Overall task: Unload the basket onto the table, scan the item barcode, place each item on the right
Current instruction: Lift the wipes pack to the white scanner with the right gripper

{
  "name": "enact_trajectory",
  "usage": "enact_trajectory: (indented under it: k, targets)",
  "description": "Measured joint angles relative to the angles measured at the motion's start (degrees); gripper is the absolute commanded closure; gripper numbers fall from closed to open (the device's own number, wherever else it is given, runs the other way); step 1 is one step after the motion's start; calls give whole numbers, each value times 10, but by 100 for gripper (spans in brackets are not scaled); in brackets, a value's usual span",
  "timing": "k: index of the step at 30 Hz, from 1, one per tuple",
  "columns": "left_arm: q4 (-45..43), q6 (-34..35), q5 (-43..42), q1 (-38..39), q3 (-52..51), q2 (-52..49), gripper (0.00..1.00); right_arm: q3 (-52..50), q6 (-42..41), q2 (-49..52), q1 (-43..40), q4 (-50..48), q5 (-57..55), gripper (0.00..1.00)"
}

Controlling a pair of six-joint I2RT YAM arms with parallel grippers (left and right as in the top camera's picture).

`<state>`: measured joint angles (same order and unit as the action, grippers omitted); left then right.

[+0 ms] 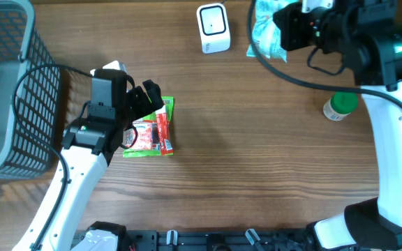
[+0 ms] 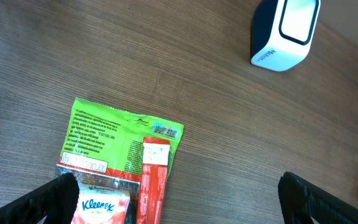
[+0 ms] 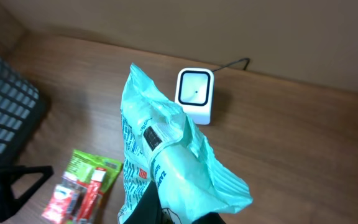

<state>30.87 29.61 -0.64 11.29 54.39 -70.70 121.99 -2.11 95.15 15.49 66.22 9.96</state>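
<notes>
Right gripper (image 3: 166,208): clamped on teal packet (image 3: 160,149).
Barcode scanner (image 3: 195,94): just left of packet; right arm nearer.
Left gripper (image 2: 179,198): wide open, empty.

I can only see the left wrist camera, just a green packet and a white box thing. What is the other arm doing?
Observer: The right tool is shut on a pale teal bag, holding it up beside the white scanner.
Operator: What's way over on the left side?
Observer: A grey mesh basket sits at the table's left edge.
Operator: Is there other stuff on the table?
Observer: Yes, a small green-capped bottle sits on the right side, nearer the robot than the bag.
</notes>
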Motion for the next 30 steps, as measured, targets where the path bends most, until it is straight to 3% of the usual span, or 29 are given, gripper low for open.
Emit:
enact_trajectory:
  k: [16,30]
  targets:
    - [0,0,0,0,0,0,0,0,29,90,162,-144,-316,96]
    - [0,0,0,0,0,0,0,0,189,262,209,-321,-472,96]
